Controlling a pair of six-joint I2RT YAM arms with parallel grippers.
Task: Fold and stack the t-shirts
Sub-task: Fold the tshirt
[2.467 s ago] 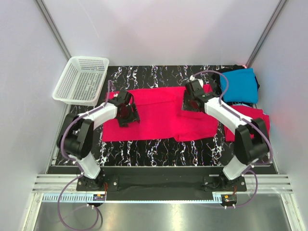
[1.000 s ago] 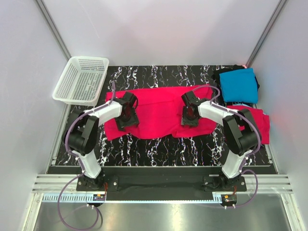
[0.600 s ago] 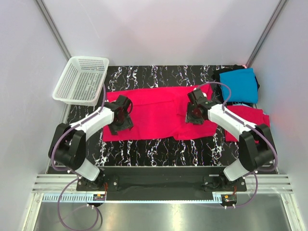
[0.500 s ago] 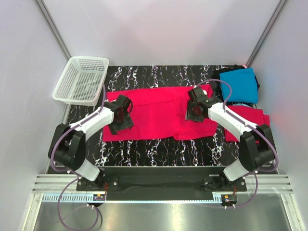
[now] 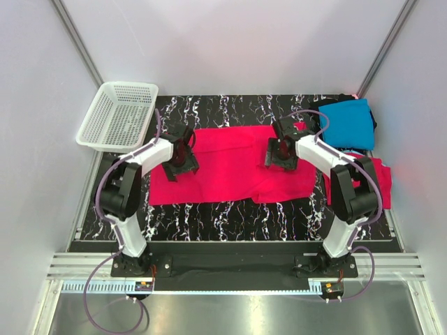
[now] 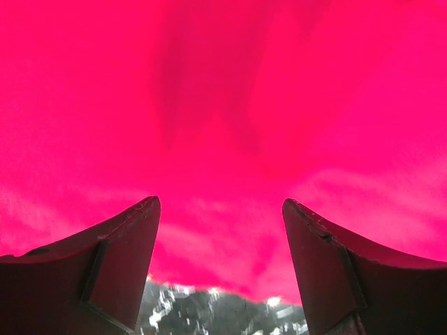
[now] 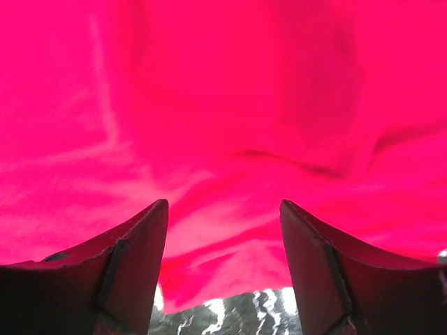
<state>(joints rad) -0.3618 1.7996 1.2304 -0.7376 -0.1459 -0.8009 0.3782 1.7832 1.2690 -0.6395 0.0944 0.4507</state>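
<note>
Top external view: a big red shirt (image 5: 230,164) lies spread flat across the middle of the marbled table (image 5: 230,213), long side running left to right. Left gripper (image 5: 180,155) is down over the shirt's left end, right gripper (image 5: 281,150) over its right end, about midway between the far and near edges. Both arms reach in from their own sides and mirror each other.

Left wrist camera now: the two fingers (image 6: 105,265) stand well apart, nothing pinched between them, just red cloth filling the view beyond. A strip of marble shows below the shirt's edge, right between the fingertips.

Right wrist camera, same picture: fingers (image 7: 119,272) spread wide, no cloth caught in the gap. The fabric ahead is rumpled, with a few soft folds, and the hem sits just past the tips with table showing under it. Whether the tips touch the cloth, I cannot tell.

Off to the right, a second red shirt (image 5: 374,178) lies beside the spread one at the table's right edge. Behind it, in the far right corner, sits a folded blue shirt (image 5: 349,122) on top of a black shirt (image 5: 316,115) that peeks out at its left side. White basket (image 5: 115,115) rests at the far left corner, apart from everything.
</note>
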